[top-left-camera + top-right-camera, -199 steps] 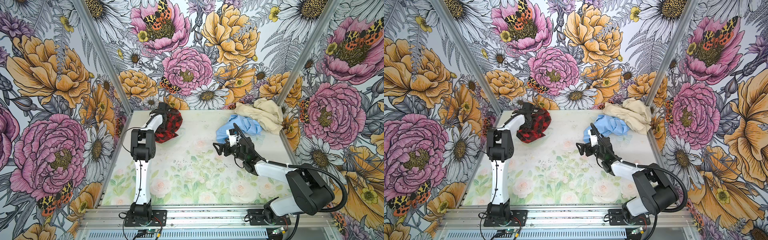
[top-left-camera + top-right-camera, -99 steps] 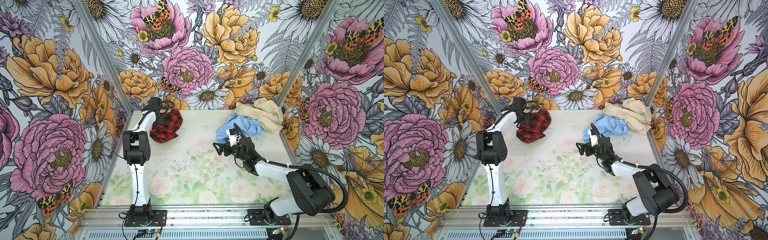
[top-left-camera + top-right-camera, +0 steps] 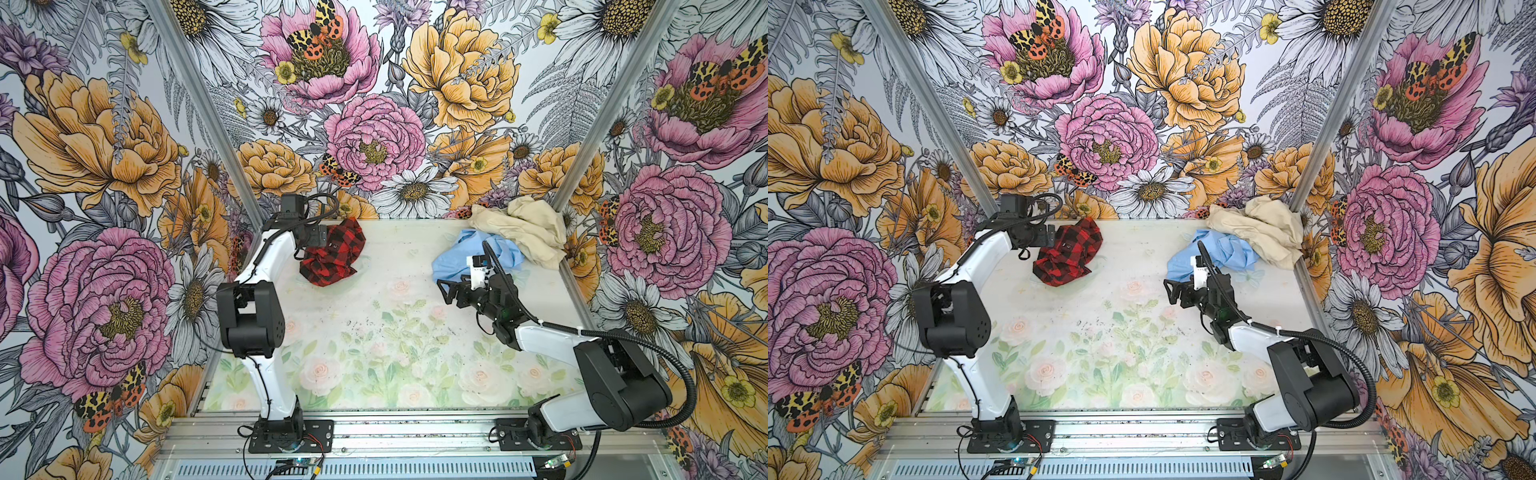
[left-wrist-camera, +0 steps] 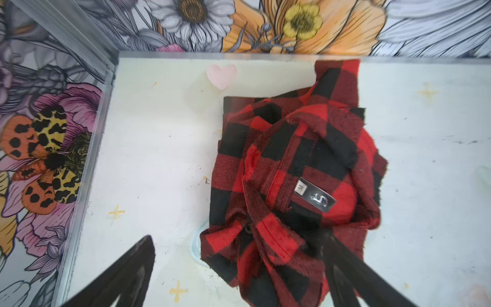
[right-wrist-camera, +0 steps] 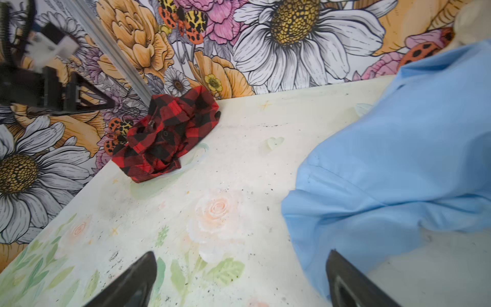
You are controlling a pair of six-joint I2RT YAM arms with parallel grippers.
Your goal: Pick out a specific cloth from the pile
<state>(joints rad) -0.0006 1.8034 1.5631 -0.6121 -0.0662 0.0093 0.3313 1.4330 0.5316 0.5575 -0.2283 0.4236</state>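
The red-and-black plaid cloth [image 3: 332, 257] [image 3: 1069, 253] lies crumpled by itself at the back left of the table, its small black patch [image 4: 316, 198] facing up. My left gripper [image 3: 320, 241] [image 4: 239, 236] hangs open just above its left edge, one finger over the fabric, gripping nothing. The right wrist view shows the cloth [image 5: 167, 135] resting on the table with the left gripper [image 5: 87, 102] raised clear of it. The pile at the back right holds a light blue cloth [image 3: 465, 257] and a beige cloth [image 3: 523, 228]. My right gripper [image 3: 446, 291] [image 5: 240, 252] is open and empty beside the blue cloth.
The floral-printed table [image 3: 395, 332] is boxed in by patterned walls at the back and both sides. A metal frame rail [image 4: 87, 148] runs along the table's left edge, close to the plaid cloth. Both arm bases stand at the front edge.
My left gripper has opened, let go of the plaid cloth and drawn back up and to the left. The cloth now lies loose on the table. The right arm has moved slightly to the right.
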